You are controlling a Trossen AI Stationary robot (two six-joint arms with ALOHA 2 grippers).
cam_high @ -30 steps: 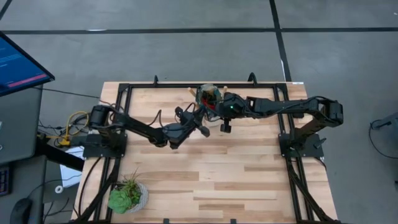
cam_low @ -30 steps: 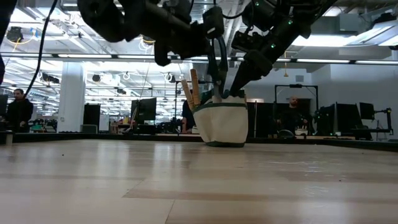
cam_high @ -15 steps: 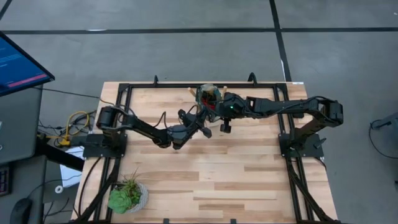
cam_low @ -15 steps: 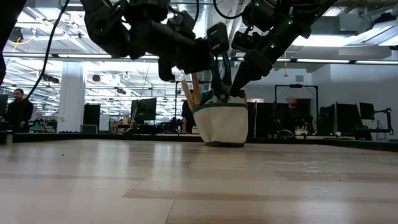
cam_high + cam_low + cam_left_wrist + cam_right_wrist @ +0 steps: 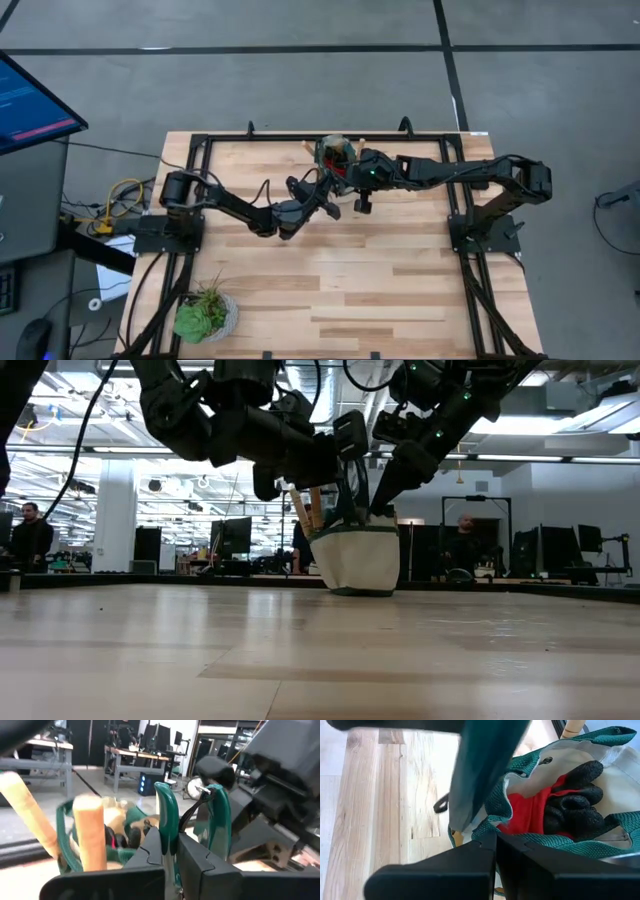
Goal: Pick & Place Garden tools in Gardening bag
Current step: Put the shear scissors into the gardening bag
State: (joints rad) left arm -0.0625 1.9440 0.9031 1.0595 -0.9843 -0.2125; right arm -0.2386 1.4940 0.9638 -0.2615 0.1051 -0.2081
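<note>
The gardening bag (image 5: 337, 152), dark green with cream sides, stands at the table's far edge (image 5: 362, 560). Two wooden tool handles (image 5: 305, 508) stick up out of it, and a red-and-black item (image 5: 555, 802) lies inside. My left gripper (image 5: 322, 192) is just on the near-left side of the bag and is shut on green-handled pruning shears (image 5: 167, 815). The shears stand over the bag's opening (image 5: 352, 470). My right gripper (image 5: 346, 170) is shut on the bag's rim on its right side. My left gripper pinches one green handle of the shears (image 5: 168, 842) between its two fingers, and the other handle (image 5: 220, 820) stays free beside it. The shears are lifted clear of the table and reach toward the bag's opening. Their blade end is hidden. My right gripper pinches the bag's green woven rim (image 5: 495, 831) between its two fingers, coming slanting down from the table's right side. The bag stands upright with its base on the table and its mouth open.
A potted green plant (image 5: 205, 315) stands at the table's near left corner. A black frame (image 5: 200, 150) runs along the table's edges. People and desks show in the room beyond the table (image 5: 30, 530).
My left arm has gone a little toward the bag and slightly down, carrying the shears closer over the bag's opening. My right gripper has kept its hold on the rim.
</note>
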